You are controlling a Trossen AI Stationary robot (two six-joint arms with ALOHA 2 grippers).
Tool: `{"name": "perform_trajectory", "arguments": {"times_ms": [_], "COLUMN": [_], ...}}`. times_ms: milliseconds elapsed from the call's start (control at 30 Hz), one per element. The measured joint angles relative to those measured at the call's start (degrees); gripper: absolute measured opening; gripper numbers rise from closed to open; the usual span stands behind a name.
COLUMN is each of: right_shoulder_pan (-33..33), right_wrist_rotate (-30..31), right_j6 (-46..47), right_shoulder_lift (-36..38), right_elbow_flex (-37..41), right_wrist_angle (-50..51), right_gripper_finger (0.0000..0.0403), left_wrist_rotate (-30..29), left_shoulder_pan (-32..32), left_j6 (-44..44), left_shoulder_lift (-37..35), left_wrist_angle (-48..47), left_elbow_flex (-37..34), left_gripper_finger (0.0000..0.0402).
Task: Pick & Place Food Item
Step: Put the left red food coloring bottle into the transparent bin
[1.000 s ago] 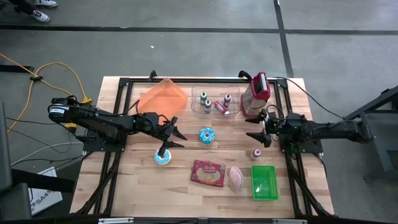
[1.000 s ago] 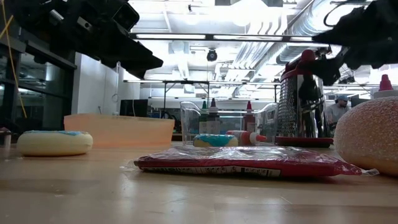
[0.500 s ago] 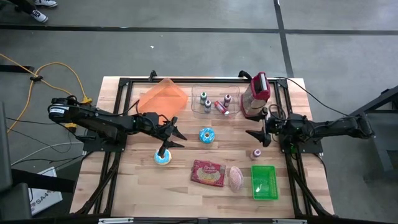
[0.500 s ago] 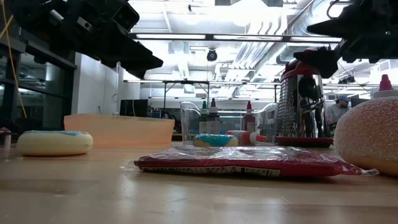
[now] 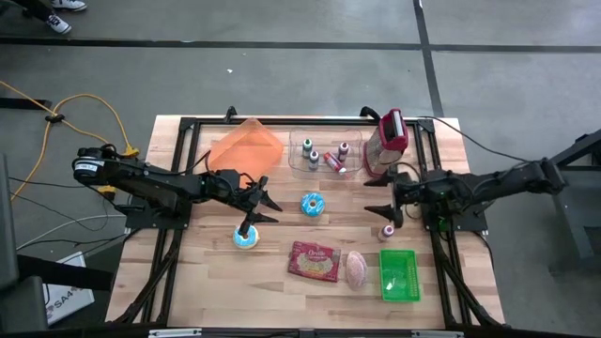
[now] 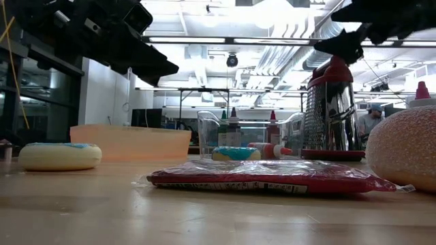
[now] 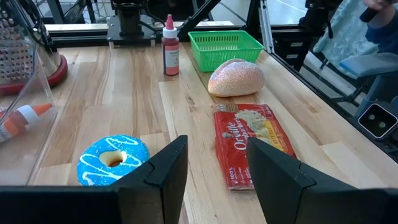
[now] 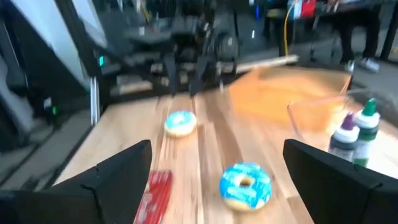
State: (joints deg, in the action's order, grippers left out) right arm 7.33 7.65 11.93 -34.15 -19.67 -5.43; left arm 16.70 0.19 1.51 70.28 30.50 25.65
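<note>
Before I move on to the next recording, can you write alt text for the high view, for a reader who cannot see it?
Two dark robot arms reach inward over a wooden table: the left hand open above a pale blue-iced donut, the right hand open near a small red-capped bottle. Between them lies a blue frosted donut; nearer the front edge, a red snack packet, a pink sugared bun and a green plastic basket.
</note>
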Motion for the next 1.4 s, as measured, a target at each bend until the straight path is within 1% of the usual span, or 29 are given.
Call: {"name": "perform_trajectory", "arguments": {"times_ms": [267,400,500,867,1233,1333,1400], "right_shoulder_pan": [4.42,6.05,7.05,11.18,16.49,18.54,20.05], "right_wrist_rotate": [0.16,0.17,0.14,0.08,-0.49,1.24,3.76], "right_j6": [0.23,0.90,3.90,17.30,25.89,29.08,31.19], "right_shoulder_lift": [-10.04,-13.09,-14.50,-17.84,-24.04,-24.11,-23.98], "right_elbow_flex": [-13.09,-17.95,-19.88,-20.43,-20.43,-20.43,-20.43], "right_wrist_angle": [17.08,26.63,32.96,46.23,49.49,51.23,52.55], "right_gripper_finger": [0.0353,0.0353,0.0353,0.0353,0.0353,0.0353,0.0353], "left_wrist_rotate": [-0.01,-0.01,0.00,0.01,0.01,-0.01,-0.01], "left_shoulder_pan": [0.00,0.02,0.01,0.01,0.00,0.01,0.01], "left_j6": [-0.01,-0.01,-0.01,-0.01,-0.01,0.00,-0.01], "left_shoulder_lift": [0.00,0.00,0.00,0.00,0.00,0.00,0.00], "left_wrist_angle": [0.00,0.02,0.00,0.01,0.02,0.00,0.00], "left_elbow_flex": [0.00,0.00,0.00,0.00,0.00,0.00,0.00], "left_gripper_finger": [0.0158,0.0158,0.0158,0.0158,0.0158,0.0158,0.0158]}}
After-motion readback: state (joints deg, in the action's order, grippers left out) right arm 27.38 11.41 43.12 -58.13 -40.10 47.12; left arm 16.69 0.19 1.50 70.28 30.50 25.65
